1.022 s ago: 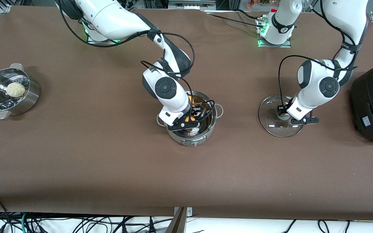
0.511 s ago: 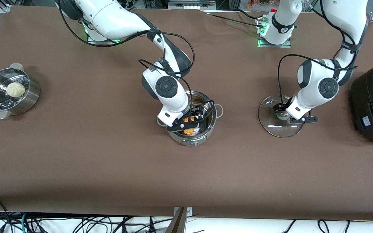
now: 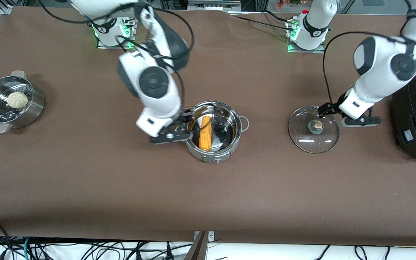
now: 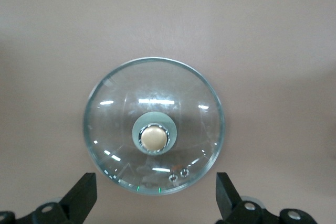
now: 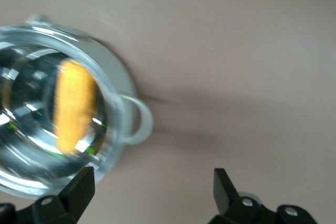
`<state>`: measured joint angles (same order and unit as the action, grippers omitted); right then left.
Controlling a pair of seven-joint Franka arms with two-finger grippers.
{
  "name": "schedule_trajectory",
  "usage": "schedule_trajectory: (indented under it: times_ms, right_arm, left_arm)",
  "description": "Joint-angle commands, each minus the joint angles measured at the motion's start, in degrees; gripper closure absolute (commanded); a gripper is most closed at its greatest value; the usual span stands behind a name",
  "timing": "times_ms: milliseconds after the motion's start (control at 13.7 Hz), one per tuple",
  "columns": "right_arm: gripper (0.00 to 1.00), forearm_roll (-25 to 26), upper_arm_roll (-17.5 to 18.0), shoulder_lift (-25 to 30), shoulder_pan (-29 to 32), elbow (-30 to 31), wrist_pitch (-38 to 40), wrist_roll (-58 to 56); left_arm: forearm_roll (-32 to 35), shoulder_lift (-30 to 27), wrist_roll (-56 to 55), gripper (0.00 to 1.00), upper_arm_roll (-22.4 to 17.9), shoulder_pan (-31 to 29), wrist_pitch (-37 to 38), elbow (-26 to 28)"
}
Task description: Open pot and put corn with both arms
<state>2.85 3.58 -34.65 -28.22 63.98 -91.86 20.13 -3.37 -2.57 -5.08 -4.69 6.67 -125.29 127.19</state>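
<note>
The steel pot (image 3: 230, 148) stands open at mid-table. The yellow-orange corn (image 3: 205, 133) lies inside it on the bottom. My right gripper (image 3: 183, 126) is open and empty, raised beside the pot's rim on the side toward the right arm's end. The right wrist view shows the pot (image 5: 113, 129) with the corn (image 5: 74, 106) in it. The glass lid (image 3: 325, 139) with tan knob (image 3: 316, 125) lies flat on the table toward the left arm's end. My left gripper (image 3: 332, 110) is open and empty above the lid's edge. The left wrist view shows the lid (image 4: 110, 124) and knob (image 4: 153, 137) below.
A steamer basket (image 3: 31, 108) with a white bun (image 3: 17, 99) stands at the right arm's end. A black rice cooker (image 3: 415, 115) stands at the left arm's end, close to the left arm.
The right gripper let the corn go in the pot, rose and drew off toward the right arm's end. The left gripper let go of the lid's knob and lifted away.
</note>
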Motion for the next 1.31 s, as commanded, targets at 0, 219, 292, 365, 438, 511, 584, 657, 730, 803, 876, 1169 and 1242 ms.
schedule_trajectory:
  times_ms: [0,219,292,365,438,511,584,657,730,803,876,1169,1242]
  right_arm:
    - [0.00,0.1,0.6,5.4,7.4,1.6,6.4,-6.1]
    - [0.00,0.1,1.0,13.3,16.9,5.3,6.8,-12.1]
    - [0.00,0.1,1.0,17.1,18.8,10.2,5.6,-12.0]
    - [0.00,0.1,0.9,20.3,21.1,13.9,3.2,-11.6]
    - [0.00,0.1,0.9,22.7,23.4,16.8,1.3,-11.3]
    - [0.00,0.1,0.8,25.3,24.4,19.6,1.2,-10.6]
    - [0.00,-0.1,0.7,28.3,25.8,22.7,1.0,-11.1]
    - [0.00,-2.0,0.7,30.1,26.5,23.8,1.3,-11.2]
    - [0.00,-3.5,0.6,31.6,27.2,25.1,2.0,-11.7]
    - [0.00,-3.2,0.4,33.4,27.9,26.9,1.7,-14.7]
    - [0.00,-2.8,-1.2,33.9,28.0,27.8,1.3,-21.8]
    - [0.00,-3.0,-6.8,34.3,28.0,30.6,-0.5,-26.5]
    - [0.00,-2.9,-6.8,35.4,28.0,31.7,-0.7,-26.5]
  left_arm:
    - [4.5,-6.9,0.8,0.00,0.6,-2.5,10.4,-4.6]
    - [5.3,-6.8,5.4,0.00,0.8,-4.2,26.6,-18.7]
    - [5.0,-6.7,8.8,0.00,0.7,-4.9,30.8,-22.7]
    - [4.6,-6.6,11.1,0.00,0.5,-5.7,33.5,-25.8]
    - [4.5,-6.3,12.0,0.00,0.4,-5.9,35.2,-28.2]
    - [4.5,-6.0,11.8,0.00,0.5,-5.9,36.8,-30.5]
    - [4.5,-5.5,11.9,0.00,0.6,-5.9,38.6,-32.2]
    - [4.5,-5.4,12.1,0.00,0.8,-5.9,39.3,-32.9]
    - [4.6,-5.4,11.7,0.00,1.2,-5.8,39.5,-32.9]
    - [5.2,-5.3,11.3,0.00,1.3,-5.0,39.5,-32.9]
    - [5.0,-5.3,11.3,0.00,1.3,-5.2,39.5,-32.9]
    - [5.2,-5.3,11.2,0.00,1.4,-5.1,39.5,-32.9]
    - [5.3,-4.7,11.2,0.00,1.4,-5.2,39.5,-32.9]
